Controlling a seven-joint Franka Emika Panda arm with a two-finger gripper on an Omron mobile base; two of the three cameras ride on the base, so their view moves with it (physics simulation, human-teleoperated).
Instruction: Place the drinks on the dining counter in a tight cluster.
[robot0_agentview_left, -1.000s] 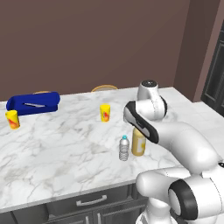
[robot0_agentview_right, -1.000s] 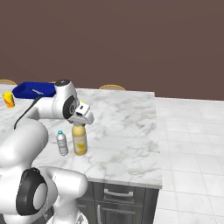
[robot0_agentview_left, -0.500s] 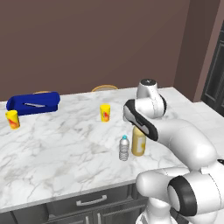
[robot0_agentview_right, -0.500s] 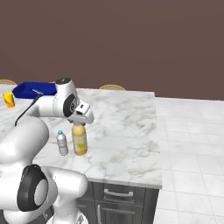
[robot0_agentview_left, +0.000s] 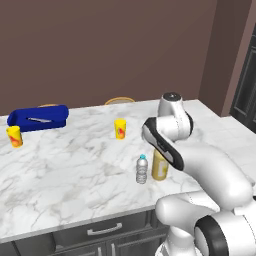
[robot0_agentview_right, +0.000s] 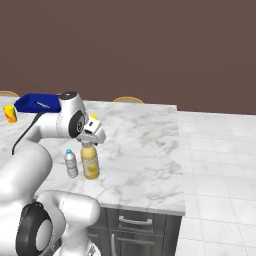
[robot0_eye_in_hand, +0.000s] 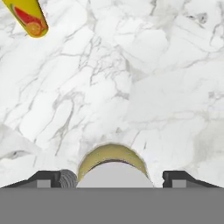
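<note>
Yellow bottle (robot0_agentview_right: 90, 163) stands upright on the dining counter (robot0_agentview_right: 145, 150), near the front edge, pale cap up. Small clear water bottle (robot0_agentview_right: 71, 163), blue cap, stands just beside it, on its left in the right base view; the two look close but not touching.

Gripper (robot0_agentview_right: 93, 136) sits directly over the yellow bottle's cap. From the hand camera, the gripper (robot0_eye_in_hand: 112, 178) shows both dark finger tips, one (robot0_eye_in_hand: 47, 178) far left, the other far right, with the yellow bottle's (robot0_eye_in_hand: 112, 168) shoulder and pale cap between them and clear gaps each side. Jaws stand apart, not pressing the bottle.

Left base view: the forearm crosses in front of the yellow bottle (robot0_agentview_left: 159, 167), hiding its top; the water bottle (robot0_agentview_left: 142, 169) is fully visible there, left of it. This view also takes in a short yellow cup (robot0_agentview_left: 120, 128) with a red mark farther back on the counter (robot0_agentview_left: 65, 170), a second such cup (robot0_agentview_left: 14, 136) at the far left, and a blue open tray with a thin utensil in it behind that one.

Right base view gives the clean look at the gripper over the cap, plus the blue tray (robot0_agentview_right: 40, 103) and one cup (robot0_agentview_right: 9, 113) at the far left edge, and pale tiled floor (robot0_agentview_right: 220, 165) to the right of the counter.

Hand view catches one yellow cup (robot0_eye_in_hand: 29, 18) with red marking, at its top left corner.
</note>
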